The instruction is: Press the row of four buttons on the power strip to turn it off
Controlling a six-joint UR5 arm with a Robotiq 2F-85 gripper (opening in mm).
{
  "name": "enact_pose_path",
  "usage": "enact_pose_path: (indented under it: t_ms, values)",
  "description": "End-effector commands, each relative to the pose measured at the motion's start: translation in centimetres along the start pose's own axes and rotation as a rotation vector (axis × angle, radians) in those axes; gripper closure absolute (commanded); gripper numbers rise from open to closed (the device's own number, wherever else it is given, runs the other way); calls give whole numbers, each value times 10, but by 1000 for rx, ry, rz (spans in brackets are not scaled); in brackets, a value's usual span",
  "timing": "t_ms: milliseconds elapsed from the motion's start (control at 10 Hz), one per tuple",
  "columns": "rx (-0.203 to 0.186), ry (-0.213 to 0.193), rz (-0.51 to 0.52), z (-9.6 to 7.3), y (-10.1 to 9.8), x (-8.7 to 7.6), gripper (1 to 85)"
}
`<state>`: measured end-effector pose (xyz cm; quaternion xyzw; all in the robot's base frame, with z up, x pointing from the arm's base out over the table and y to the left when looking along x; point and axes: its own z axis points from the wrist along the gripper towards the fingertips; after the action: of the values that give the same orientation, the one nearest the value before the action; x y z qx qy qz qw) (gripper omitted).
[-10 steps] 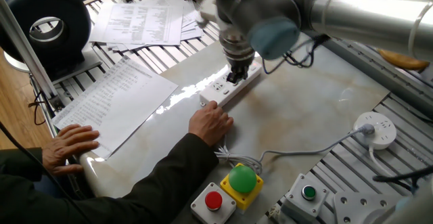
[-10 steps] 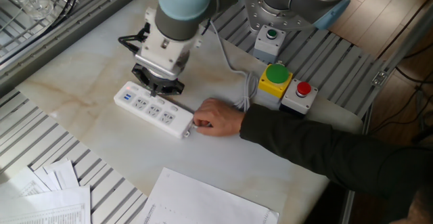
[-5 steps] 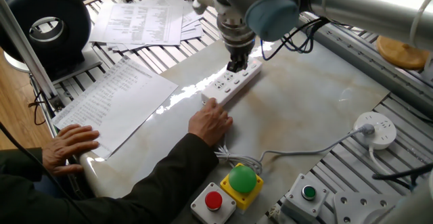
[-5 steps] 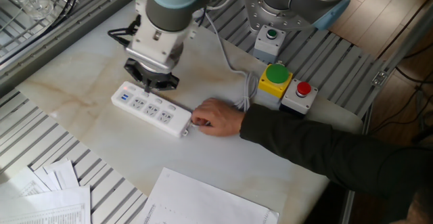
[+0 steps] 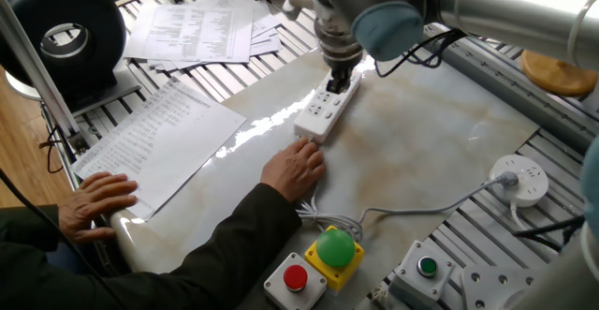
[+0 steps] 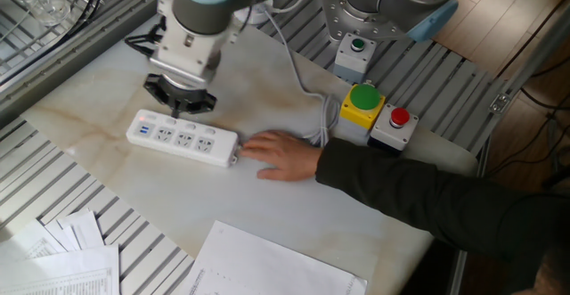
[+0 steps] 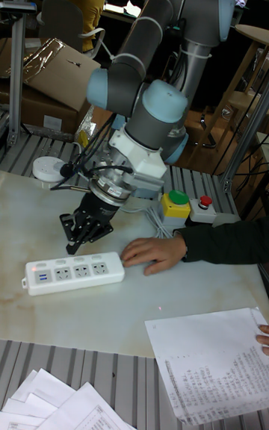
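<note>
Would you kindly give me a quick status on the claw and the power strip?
Claw down at the far end of the white plastic power strip, finger state unclear. Person's hand rests at the strip's cord end, near the claw's working area.

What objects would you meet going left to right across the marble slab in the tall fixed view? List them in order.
Round white socket puck → power strip → person's hand → yellow box with green button → red button box.
</note>
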<state>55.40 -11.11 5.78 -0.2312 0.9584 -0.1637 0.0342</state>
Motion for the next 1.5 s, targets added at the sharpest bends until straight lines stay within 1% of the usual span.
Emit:
enact_pose_path:
  t_ms: [0,100,200,300,400,500,600,700,800,900,1000,1300,1400]
  values:
    - [38,-43,-82,13,-34,2,847]
    - [51,-60,-95,19,-38,0,847]
    - [79,-78,-114,23,-45,-4,847]
    - [103,-87,-131,25,-50,-6,847]
    - [146,-92,-158,23,-61,-8,847]
    - [170,-95,-173,23,-67,-9,847]
    - [170,-102,-173,24,-67,-11,847]
    - [180,-112,-178,26,-68,-14,847]
    - [214,-126,-201,28,-75,-19,847]
    - [214,-130,-210,31,-75,-18,847]
    - [236,-133,-226,32,-81,-18,847]
    - [252,-151,-237,40,-84,-19,847]
    - [245,-157,-236,44,-83,-16,847]
